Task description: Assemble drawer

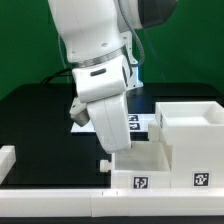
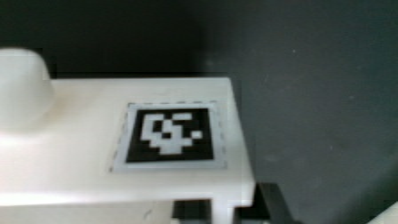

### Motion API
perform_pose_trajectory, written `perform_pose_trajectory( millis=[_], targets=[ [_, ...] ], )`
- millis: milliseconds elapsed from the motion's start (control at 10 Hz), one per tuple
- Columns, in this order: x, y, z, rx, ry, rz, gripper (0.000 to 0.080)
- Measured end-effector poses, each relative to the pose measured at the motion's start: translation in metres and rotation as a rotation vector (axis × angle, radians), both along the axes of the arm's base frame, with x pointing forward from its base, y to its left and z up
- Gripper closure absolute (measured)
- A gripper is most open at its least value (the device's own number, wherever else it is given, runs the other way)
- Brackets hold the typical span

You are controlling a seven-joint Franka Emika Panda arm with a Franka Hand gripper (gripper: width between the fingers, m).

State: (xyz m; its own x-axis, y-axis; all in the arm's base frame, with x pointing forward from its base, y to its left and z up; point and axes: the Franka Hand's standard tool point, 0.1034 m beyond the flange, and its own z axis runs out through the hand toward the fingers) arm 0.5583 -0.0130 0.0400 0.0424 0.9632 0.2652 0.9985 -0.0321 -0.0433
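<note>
Leaning down at a slant, arm (image 1: 92, 50), gripper (image 1: 104, 160) at white tray (image 1: 125, 180) edge

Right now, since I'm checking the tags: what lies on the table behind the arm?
The marker board lies flat there; a strip with two tags shows past the arm, on the exterior view's right. The arm covers the rest.

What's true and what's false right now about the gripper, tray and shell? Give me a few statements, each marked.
1. The shell stands at the exterior view's right. True.
2. The gripper hangs over the shell. False: it is down low at the end of the tray that is away from the shell.
3. The tray's front carries a tag. True.
4. The table is white. False: it is black.
</note>
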Motion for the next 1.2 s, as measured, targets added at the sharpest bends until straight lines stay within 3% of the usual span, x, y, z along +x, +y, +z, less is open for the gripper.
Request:
perform_pose_trajectory(
  millis=[800, 1200],
  targets=[
    [-0.002, 0.000, -0.006, -0.006, -0.049, 0.080, 0.0760],
    [-0.001, 0.016, -0.007, 0.002, 0.003, 0.041, 0.0760]
  ],
)
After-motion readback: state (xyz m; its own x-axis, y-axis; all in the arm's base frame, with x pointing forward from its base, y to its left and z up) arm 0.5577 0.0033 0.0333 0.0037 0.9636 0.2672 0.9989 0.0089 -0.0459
